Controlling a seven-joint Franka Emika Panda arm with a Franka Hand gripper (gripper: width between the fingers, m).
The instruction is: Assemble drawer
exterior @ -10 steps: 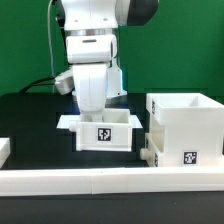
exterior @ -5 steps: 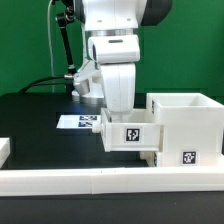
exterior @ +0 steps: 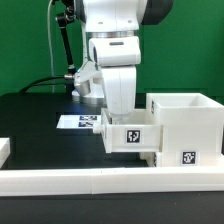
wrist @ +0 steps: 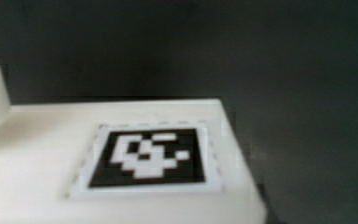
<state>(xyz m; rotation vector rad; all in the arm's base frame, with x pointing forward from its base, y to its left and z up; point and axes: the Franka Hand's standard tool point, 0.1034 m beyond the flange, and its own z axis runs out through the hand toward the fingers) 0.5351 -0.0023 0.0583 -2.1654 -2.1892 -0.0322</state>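
Nearest in the exterior view, a long low white rail [exterior: 100,181] is seen running across the front of the black desk [exterior: 30,115]. Behind it, at the exterior view's right, the large box shell [exterior: 187,122] stands open-topped, with a square black-and-white tag [exterior: 189,157] on its near face. Just to its left a smaller tray [exterior: 128,134] is held against it, tagged [exterior: 132,132] on its front. The gripper [exterior: 118,108] reaches down into this tray; it is clenched, apparently on the tray. Farther back the marker board [exterior: 76,121] lies flat, and a green wall [exterior: 25,45] is seen behind. Only the wrist view shows a tag [wrist: 153,155] close up, blurred, on a white surface [wrist: 43,150]. No readable writing is seen.
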